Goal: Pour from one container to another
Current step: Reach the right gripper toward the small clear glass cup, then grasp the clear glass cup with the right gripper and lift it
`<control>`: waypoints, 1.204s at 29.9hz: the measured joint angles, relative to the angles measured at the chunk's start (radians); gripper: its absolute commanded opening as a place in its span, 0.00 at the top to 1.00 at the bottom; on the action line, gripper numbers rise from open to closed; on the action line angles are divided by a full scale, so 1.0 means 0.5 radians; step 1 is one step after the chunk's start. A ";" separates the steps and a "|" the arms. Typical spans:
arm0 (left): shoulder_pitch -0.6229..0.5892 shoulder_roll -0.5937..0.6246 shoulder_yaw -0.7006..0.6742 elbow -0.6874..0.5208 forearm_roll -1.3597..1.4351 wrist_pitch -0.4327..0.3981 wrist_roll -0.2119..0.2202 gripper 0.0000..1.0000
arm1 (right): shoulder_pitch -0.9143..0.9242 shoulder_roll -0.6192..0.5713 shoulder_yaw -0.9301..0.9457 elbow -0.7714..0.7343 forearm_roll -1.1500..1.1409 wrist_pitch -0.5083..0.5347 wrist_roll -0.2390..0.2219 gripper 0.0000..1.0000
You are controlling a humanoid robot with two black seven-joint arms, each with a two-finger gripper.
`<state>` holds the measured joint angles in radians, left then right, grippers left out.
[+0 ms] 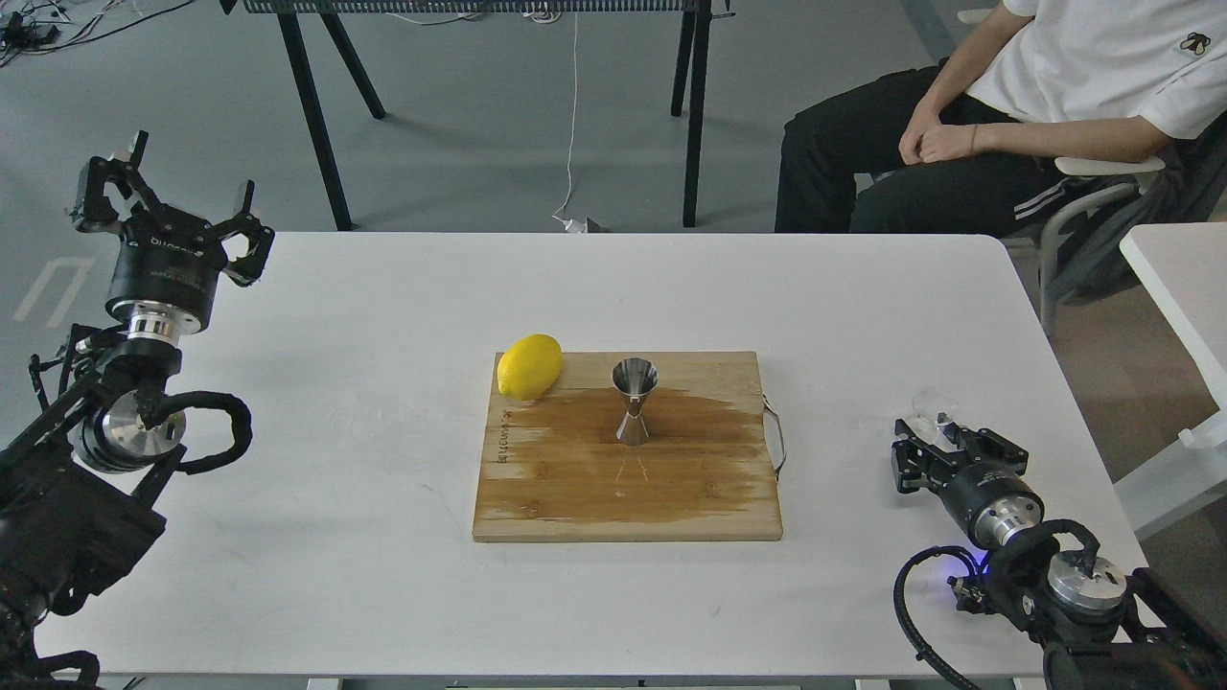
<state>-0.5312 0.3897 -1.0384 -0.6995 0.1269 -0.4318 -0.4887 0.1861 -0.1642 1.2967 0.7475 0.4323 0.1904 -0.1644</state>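
Well, from the head view the white table (383, 575) carried a wooden cutting board (575, 498) at its centre, a dark wet patch spread across the middle of the wood. The steel jigger (635, 401) stood upright on that patch, and at its ten o'clock a lemon (529, 366) sat on the board's far-left corner, apart from it. Way out at ten o'clock the left gripper (182, 206) was raised over the table's edge, its fingers spread wide with nothing between them. Over at four o'clock from the board, the right gripper (935, 436) lay low near the table's right side, and the small clear cup (933, 406) sat right at its fingertips; whether those fingers clamped the cup I could not tell. At one o'clock, beyond the table, a seated person (1007, 115) in a white shirt had hands folded.
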 measured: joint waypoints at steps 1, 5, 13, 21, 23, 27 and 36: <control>0.000 0.000 0.000 0.000 0.000 0.000 0.000 0.00 | 0.000 0.000 -0.003 0.004 0.000 0.012 -0.001 0.69; 0.000 0.000 0.000 0.000 0.001 0.008 0.000 0.00 | 0.002 -0.001 -0.010 0.016 0.001 0.038 -0.007 0.71; -0.002 0.000 -0.003 -0.004 0.001 0.014 0.000 0.00 | -0.011 -0.030 -0.030 0.344 -0.058 0.029 -0.026 0.72; -0.002 0.034 -0.002 -0.018 -0.008 0.014 0.000 0.00 | 0.037 -0.141 -0.096 0.840 -0.425 -0.183 -0.003 0.72; -0.002 0.038 -0.002 -0.021 -0.008 0.014 0.000 0.00 | 0.093 -0.138 -0.103 0.883 -0.617 -0.221 -0.003 0.72; 0.000 0.045 -0.003 -0.022 -0.008 0.014 0.000 0.00 | 0.181 -0.092 -0.141 0.923 -0.949 -0.301 -0.002 0.72; 0.004 0.072 -0.009 -0.022 -0.009 0.014 0.000 0.00 | 0.327 0.069 -0.372 1.013 -1.430 -0.386 -0.003 0.72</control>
<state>-0.5294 0.4258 -1.0430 -0.7104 0.1226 -0.4248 -0.4887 0.3496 -0.1298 1.1107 1.2540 -0.2826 -0.0024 -0.1657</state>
